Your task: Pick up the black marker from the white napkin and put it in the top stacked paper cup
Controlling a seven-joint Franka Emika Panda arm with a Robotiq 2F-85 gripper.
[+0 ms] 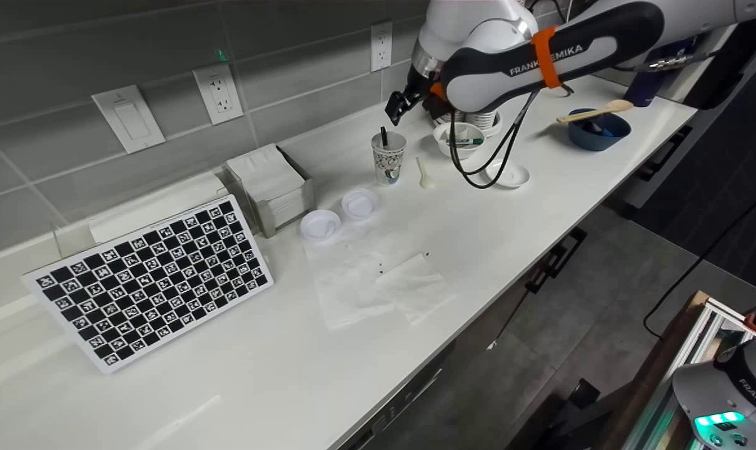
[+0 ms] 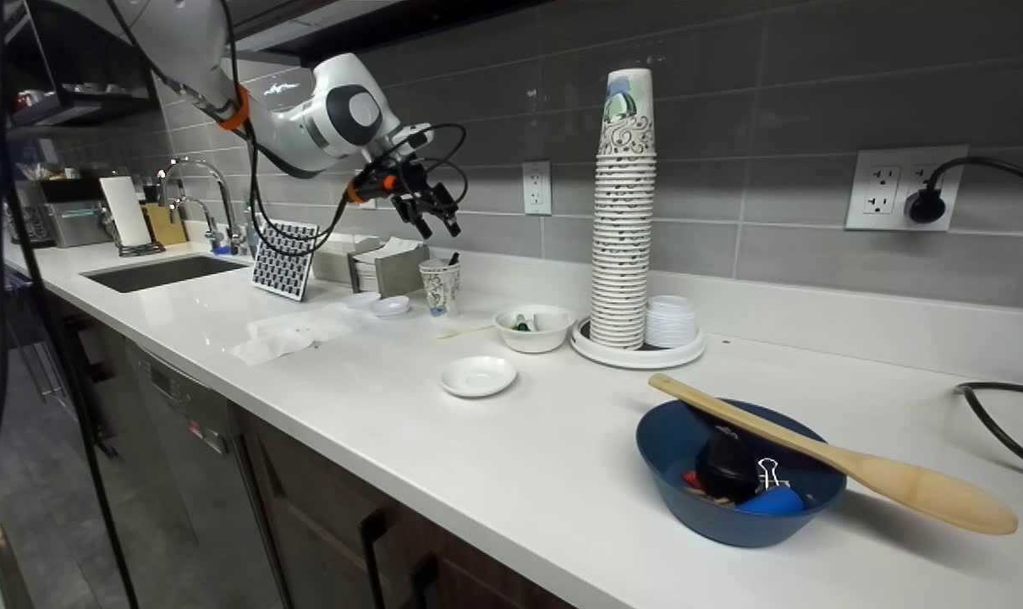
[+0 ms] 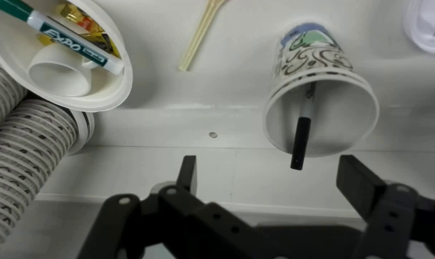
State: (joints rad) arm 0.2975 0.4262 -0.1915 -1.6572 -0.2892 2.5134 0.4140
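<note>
worktop (image 1: 246,384): stretching across both exterior views, a sink (image 2: 168,275) sitting at one end of it
arm (image 1: 521,69): hanging out over the worktop, angling down toward the back edge
cup tower (image 2: 625,245): standing crazy tall by the back edge, all upside down on a round tray (image 2: 638,362)
checkered board (image 1: 152,281): tilting back near the back edge, sink side
white napkins (image 1: 352,287): lying rumpled and overlapping close to the front edge, showing a few dark specks
blue bowl (image 2: 689,503): sitting toward the front corner farthest from the sink
wooden spoon (image 2: 858,465): lying right across that bowl's rim
napkin holder (image 2: 403,272): standing at the back edge, just beside the board
gripper (image 3: 269,174): hovering just above the paper cup (image 3: 312,55), fingers standing wide apart, so it's hanging there released
white bowl (image 2: 532,340): sitting between the cup tower and the paper cup, holding some yellow wrappers (image 3: 75,15)
white saucer (image 2: 479,378): sitting out from that bowl, front-edge side
paper cup: standing upright near the back edge
white lids (image 1: 320,225): lying side by side between the napkin holder and the napkins
green-capped marker (image 3: 68,41): lying in the white bowl
black marker (image 3: 301,142): tilting inside the paper cup, black cap poking out above the rim
</note>
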